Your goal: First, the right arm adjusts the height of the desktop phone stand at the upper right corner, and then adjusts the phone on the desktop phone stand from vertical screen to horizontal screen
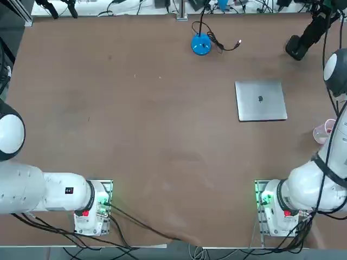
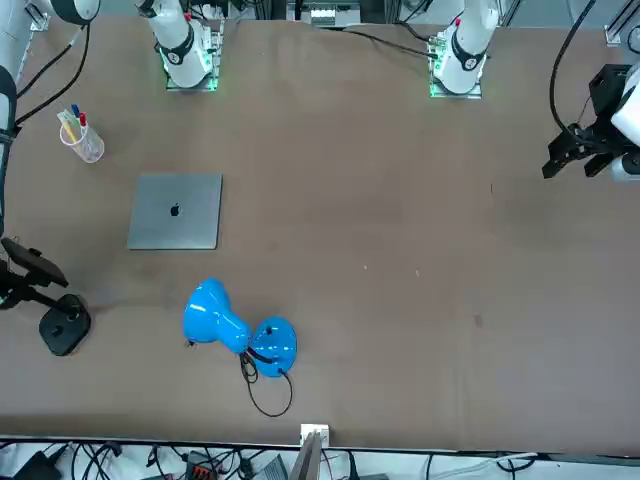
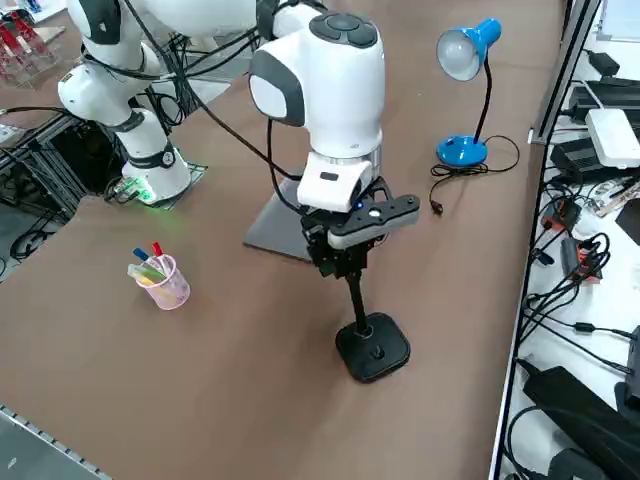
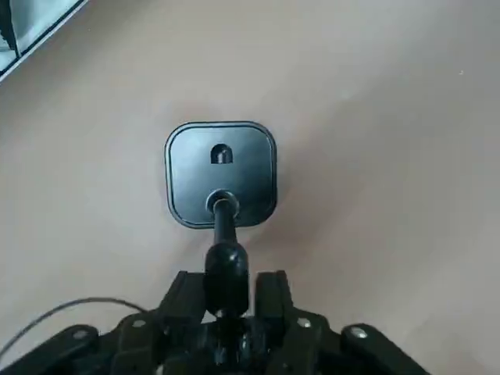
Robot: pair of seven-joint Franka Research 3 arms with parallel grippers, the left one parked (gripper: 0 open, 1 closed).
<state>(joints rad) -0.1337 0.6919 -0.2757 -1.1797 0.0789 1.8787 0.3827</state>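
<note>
The black desktop phone stand [image 3: 374, 349] stands on its dark base [image 4: 220, 172] near the table's far right corner, also seen from overhead [image 1: 297, 47]. Its thin pole rises to a thicker joint [image 4: 226, 266]. The right gripper [image 4: 226, 285] straddles that joint from above, with its jaws a little apart on either side, open. In the side view the right gripper [image 3: 345, 250] sits at the top of the pole. No phone is seen on the stand, which also shows in the front view [image 2: 30, 262].
A silver laptop [image 1: 261, 101] lies closed to the left of the stand. A blue desk lamp [image 1: 201, 44] with a loose cable stands at the far edge. A clear cup of pens [image 1: 324, 131] sits near the right edge. Cables and boxes lie beyond the table's far edge [image 3: 590, 150].
</note>
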